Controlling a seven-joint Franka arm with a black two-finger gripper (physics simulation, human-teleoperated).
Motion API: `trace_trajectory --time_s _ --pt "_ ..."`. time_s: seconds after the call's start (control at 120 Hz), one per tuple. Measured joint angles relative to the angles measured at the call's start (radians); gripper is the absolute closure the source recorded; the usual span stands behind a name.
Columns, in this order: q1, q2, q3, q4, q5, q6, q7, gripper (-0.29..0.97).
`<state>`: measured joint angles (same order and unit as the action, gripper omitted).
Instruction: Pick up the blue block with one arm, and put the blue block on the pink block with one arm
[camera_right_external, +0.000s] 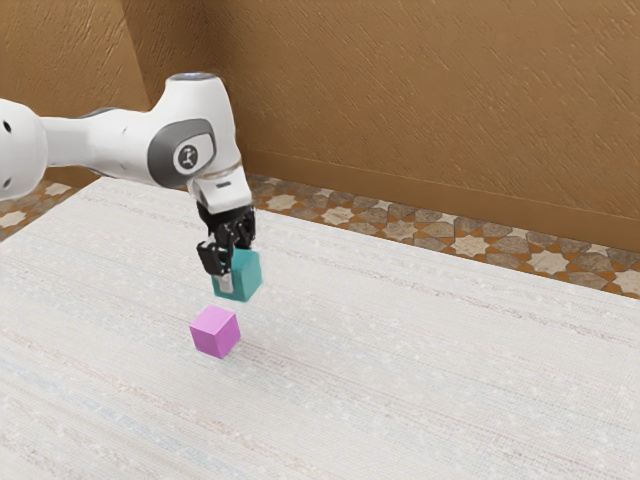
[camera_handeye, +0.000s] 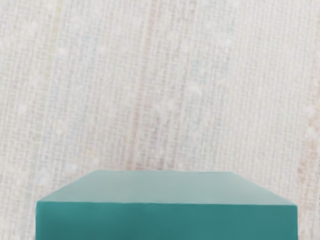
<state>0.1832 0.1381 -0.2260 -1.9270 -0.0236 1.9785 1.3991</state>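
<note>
Exterior view, left of centre: black two-finger gripper (camera_right_external: 232, 270) clamped on the blue-green cube block (camera_right_external: 247, 272), held just above the pink cube block (camera_right_external: 215, 332) on the pale worktop (camera_right_external: 450, 350); next, probably align and lower.

Readable text: none, in either view

One sign only, exterior view: a small round emblem (camera_right_external: 187, 156) on the grey oval cap (camera_right_external: 181, 152) set in the joint of the white arm (camera_right_external: 100, 140). Dark disc, pale mark inside. The mark looks like a stylised glyph, too small to resolve as any letter or number; brand not legible.

Faces of the blue block (camera_right_external: 243, 275) (renders teal), the pink block (camera_right_external: 215, 332) and the table (camera_right_external: 420, 340): plain, no lettering legible.

Wrist view, blue block top and front face close up: flat colour, nothing to read
</note>
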Motion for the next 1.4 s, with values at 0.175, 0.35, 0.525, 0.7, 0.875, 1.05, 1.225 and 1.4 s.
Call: trace_trajectory --time_s 0.175,0.35,0.525,0.7,0.875,1.05,1.225,1.4 --pt "-0.002 0.038 0.032 -0.001 0.053 -0.004 0.063 0.33" --pt "-0.002 0.071 0.049 0.006 0.110 0.004 0.118 0.33" --pt "0.000 0.101 0.078 0.009 0.111 0.049 0.160 0.33" --pt "0.006 0.126 0.102 0.009 0.069 0.097 0.191 0.33" --pt "0.006 0.125 0.103 -0.002 0.051 0.122 0.216 0.33" --pt "0.007 0.113 0.103 -0.044 0.046 0.131 0.234 0.33" --pt "0.005 0.114 0.103 -0.048 -0.004 0.136 0.258 0.33" --pt "0.004 0.112 0.104 -0.049 -0.026 0.137 0.282 0.33"
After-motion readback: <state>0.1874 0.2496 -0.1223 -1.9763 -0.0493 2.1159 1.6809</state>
